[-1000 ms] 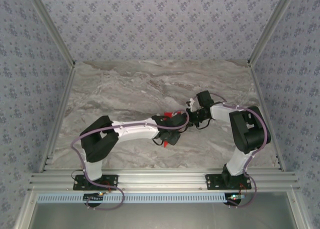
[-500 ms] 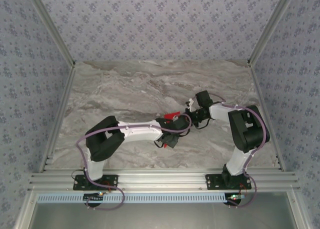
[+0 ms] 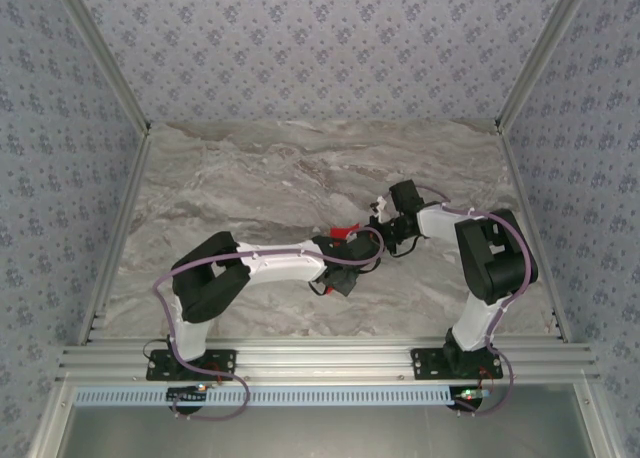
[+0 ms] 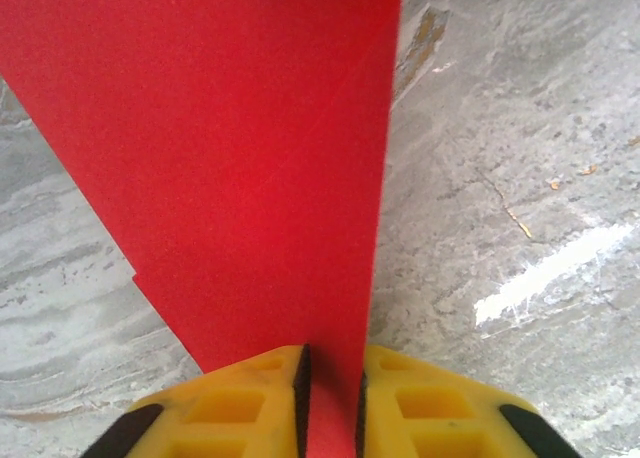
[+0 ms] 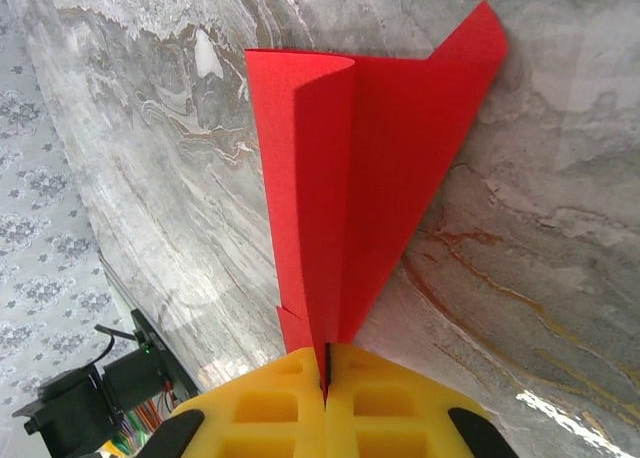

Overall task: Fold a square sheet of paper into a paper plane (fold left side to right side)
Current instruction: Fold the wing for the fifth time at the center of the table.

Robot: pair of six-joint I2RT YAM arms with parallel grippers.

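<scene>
Left wrist: straddling paper (image 4: 230, 158) with left gripper (image 4: 330, 403), jaws narrow, not clamped. Right wrist: pinching paper's near tip in right gripper (image 5: 326, 378).

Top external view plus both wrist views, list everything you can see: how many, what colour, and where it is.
paper plane: one, bright red, part-folded, mid-table between the two grippers
table: one, grey marble pattern, under everything
walls: three, blue-grey floral pattern, at the back and both sides
metal rail: one, silver, along the near edge, carrying both arm bases
left arm: one, white and black, reaching right toward the paper
right arm: one, white and black, reaching left toward the paper
left gripper: one, yellow fingers a narrow gap apart, red paper showing in the gap, grip unclear
right gripper: one, yellow fingers shut on the paper's narrow end
</scene>
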